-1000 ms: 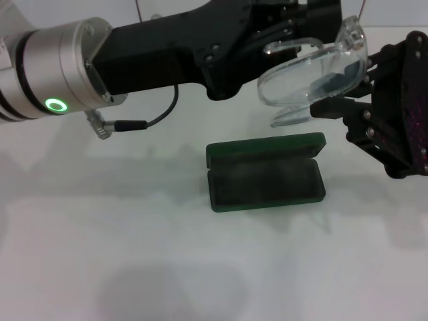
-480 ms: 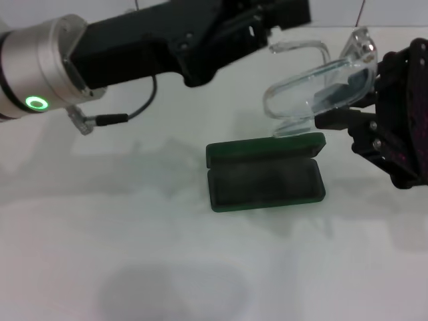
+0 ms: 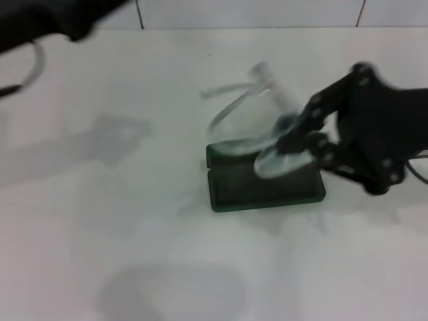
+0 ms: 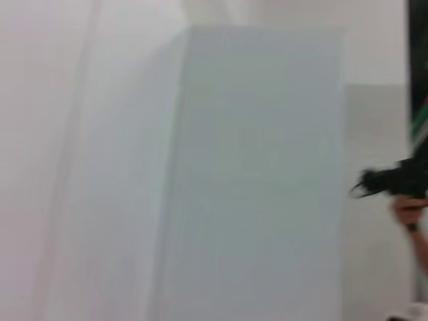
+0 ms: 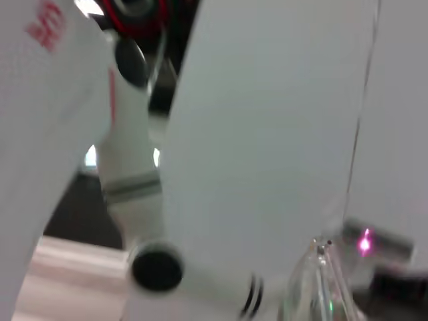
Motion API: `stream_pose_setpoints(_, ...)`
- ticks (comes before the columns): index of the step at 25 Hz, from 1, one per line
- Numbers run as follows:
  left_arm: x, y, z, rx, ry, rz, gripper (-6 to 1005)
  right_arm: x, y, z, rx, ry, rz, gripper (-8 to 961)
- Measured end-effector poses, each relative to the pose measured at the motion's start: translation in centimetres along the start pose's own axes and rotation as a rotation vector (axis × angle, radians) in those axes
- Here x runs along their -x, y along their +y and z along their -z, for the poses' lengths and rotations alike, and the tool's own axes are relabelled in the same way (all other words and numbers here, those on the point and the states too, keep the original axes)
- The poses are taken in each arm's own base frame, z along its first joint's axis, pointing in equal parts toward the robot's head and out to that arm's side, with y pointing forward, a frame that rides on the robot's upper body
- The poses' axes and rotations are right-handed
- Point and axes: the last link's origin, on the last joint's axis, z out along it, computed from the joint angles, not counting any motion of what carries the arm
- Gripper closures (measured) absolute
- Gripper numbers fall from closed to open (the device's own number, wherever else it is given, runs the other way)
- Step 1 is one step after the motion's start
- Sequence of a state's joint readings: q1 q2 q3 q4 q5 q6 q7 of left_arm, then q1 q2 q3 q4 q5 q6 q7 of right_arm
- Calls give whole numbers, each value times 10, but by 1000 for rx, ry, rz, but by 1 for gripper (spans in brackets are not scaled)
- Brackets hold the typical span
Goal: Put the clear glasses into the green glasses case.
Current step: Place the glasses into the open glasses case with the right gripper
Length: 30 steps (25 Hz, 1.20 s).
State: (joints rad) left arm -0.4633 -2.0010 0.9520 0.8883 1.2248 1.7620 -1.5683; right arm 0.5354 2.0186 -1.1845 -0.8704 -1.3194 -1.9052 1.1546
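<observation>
A white table [image 3: 134,254] carries soft grey shadows, and pale wall tiles [image 3: 247,12] with dark seams run behind it.

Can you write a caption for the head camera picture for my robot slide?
Right gripper lowers clear plastic glasses over open dark green glasses case on white table.

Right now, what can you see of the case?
The case is dark green, rectangular with rounded corners, lying open on the white table, its lid folded back on the far side and a dark lining showing. The glasses, held by the right gripper, hang over its far half; whether they touch it is unclear.
</observation>
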Motion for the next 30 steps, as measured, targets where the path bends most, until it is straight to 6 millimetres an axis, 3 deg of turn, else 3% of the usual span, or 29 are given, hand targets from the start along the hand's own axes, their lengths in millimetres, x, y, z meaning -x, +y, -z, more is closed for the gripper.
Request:
stream_pose_setpoints(6, -23, -9, 56, -161, 6, -47, 858, 17, -12, -30, 63, 450, -201, 882)
stream_pose_setpoints(10, -25, -6, 72, -206, 17, -51, 858, 35, -20, -52, 69, 748, -293, 882)
stream_pose_setpoints(14, -19, -2, 73, -202, 25, -49, 857, 46, -29, -68, 101, 908, -414, 882)
stream_pose_setpoints(20, -10, 8, 74, -151, 49, -59, 858, 31, -44, -73, 85, 1098, -496, 882)
stream_pose_setpoints(30, -3, 13, 80, -163, 32, -76, 879, -11, -48, -64, 84, 1206, -489, 881)
